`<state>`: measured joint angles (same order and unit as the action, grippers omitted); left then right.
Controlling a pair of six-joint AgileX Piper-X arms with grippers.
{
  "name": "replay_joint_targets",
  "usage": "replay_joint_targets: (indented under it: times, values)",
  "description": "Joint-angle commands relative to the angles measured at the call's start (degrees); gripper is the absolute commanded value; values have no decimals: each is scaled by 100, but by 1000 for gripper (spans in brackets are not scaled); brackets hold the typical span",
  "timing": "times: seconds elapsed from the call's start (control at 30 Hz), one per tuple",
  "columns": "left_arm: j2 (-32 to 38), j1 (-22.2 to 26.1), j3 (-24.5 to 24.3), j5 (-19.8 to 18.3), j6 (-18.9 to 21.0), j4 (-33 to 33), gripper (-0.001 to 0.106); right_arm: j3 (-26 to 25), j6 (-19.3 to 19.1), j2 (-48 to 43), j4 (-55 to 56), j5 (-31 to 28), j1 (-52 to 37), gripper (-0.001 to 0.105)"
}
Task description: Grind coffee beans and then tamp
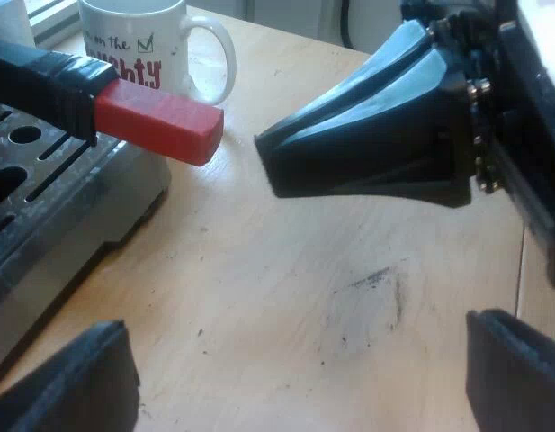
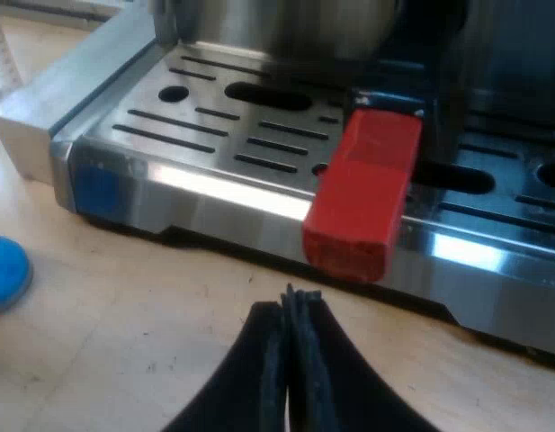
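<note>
The holder's dark handle (image 1: 43, 76) reaches out over the espresso machine's slotted drip tray (image 2: 214, 117), and its red end (image 2: 362, 193) overhangs the tray's front edge. My right gripper (image 2: 290, 301) points at that red end from nearby, jaws pressed together on nothing. My left gripper (image 1: 295, 369) hovers over the tabletop (image 1: 286, 270), jaws wide. A white mug (image 1: 160, 45) stands just beyond the red end. A blue tamper (image 2: 3, 270) rests on the tabletop near the tray's corner.

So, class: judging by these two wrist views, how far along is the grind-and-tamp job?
Done: the holder's red handle end juts out over the machine's tray, so it seems mounted. In hand: the right claw, shut and empty, sits just before that red end; the left claw hangs open over the table. Left: tamping, since the blue tamper lies untouched; grinding can't be judged.
</note>
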<state>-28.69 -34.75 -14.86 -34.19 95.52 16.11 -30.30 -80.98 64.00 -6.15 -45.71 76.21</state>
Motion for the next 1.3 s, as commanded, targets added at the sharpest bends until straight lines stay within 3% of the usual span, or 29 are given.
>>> replay_joint_targets:
  times: [0.03, 0.7, 0.93, 1.3]
  values:
    - [-9, -40, -22, -48, -1, -103, 76, -10, 10, 249, -379, -333, 7, 0]
    - [-9, -40, -22, -48, -1, -103, 76, -10, -27, 961, -1316, -1315, -39, 0]
    - [-9, -40, -22, -48, -1, -83, 76, -25, -27, 960, -1614, -1282, -363, 0]
    - [-9, -40, -22, -48, -1, -83, 76, -38, -602, 960, -2103, -1222, -757, 0]
